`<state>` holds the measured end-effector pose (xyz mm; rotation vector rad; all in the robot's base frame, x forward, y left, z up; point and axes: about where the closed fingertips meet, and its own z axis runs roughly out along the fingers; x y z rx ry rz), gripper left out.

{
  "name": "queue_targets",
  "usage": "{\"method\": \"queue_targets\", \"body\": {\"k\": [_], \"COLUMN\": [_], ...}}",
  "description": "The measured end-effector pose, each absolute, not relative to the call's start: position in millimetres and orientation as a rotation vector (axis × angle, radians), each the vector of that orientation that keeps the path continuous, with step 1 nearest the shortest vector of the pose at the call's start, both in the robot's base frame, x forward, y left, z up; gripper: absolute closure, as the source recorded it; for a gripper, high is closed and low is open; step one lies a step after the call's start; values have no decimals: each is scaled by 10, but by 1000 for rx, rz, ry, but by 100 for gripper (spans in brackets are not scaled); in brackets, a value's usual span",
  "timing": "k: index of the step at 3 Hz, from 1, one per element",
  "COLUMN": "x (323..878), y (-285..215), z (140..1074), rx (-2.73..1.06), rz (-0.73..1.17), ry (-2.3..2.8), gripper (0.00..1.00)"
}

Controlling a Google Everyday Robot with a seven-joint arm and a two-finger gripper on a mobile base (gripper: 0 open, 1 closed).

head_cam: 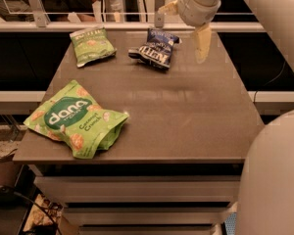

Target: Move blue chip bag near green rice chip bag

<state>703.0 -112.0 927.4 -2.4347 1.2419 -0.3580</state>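
The blue chip bag [154, 49], small, crinkled and navy with white lettering, lies at the back middle of the table. The green rice chip bag [74, 118], large and bright green with "dana" on it, lies at the front left corner. My gripper [181, 33] hangs above the back of the table, just right of the blue bag and not touching it. It is open and empty: one pale finger [202, 42] points down and the other [167, 7] sticks out to the left.
A smaller green snack bag [91, 44] lies at the back left of the brown table [186, 111]. A metal railing [137, 26] runs behind the table. My white arm and body [274, 170] fill the right side.
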Motion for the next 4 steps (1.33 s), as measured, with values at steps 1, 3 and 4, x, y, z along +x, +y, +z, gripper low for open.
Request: {"method": "queue_targets", "body": {"k": [1,3,4], "x": [7140,7282,7319], "y": [-1031,-837,-755], "z": [9166,8978,8906], "rx": [-2464,-2545,-2572], "rz": [-376,-405,-406], "ry": [1192,1065,1007], "gripper": [0,0,0]}}
